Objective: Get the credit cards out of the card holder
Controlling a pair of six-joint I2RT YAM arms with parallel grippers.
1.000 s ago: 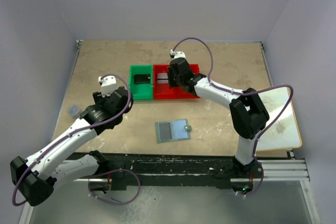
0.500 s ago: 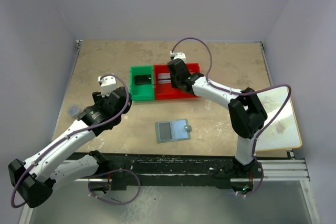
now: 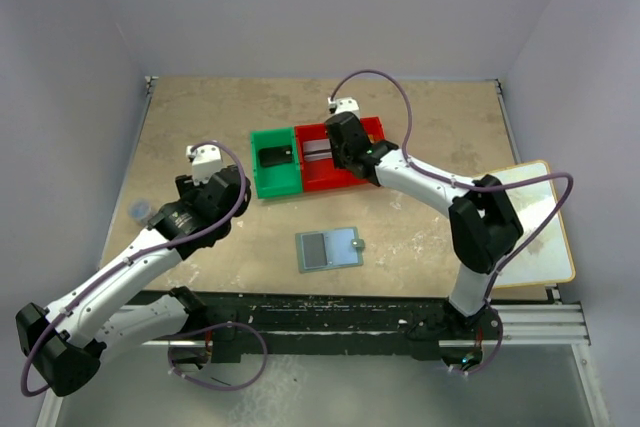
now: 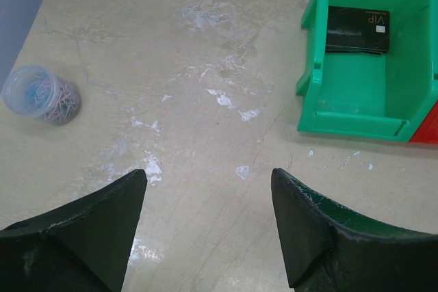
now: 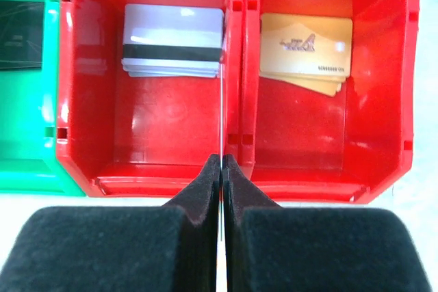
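The light blue card holder (image 3: 330, 248) lies open and flat on the table, near the front middle, with no gripper near it. My right gripper (image 5: 221, 158) hovers over the red bin (image 5: 168, 177) and is shut on a credit card held edge-on, which shows as a thin pale line (image 5: 222, 111) over the divider. A silver card stack (image 5: 172, 40) lies in the bin's left compartment and a gold stack (image 5: 306, 52) in its right. My left gripper (image 4: 209, 172) is open over bare table, left of the green bin (image 4: 369, 111), which holds a black card (image 4: 358, 29).
A small clear jar of paper clips (image 4: 41, 94) stands near the table's left edge. A white board (image 3: 545, 227) overhangs the right edge. The green and red bins (image 3: 315, 159) sit side by side at mid-table.
My right arm has swung its elbow to the right while the gripper stays over the red bin. The green bin now sits slightly turned. The left arm has barely moved.
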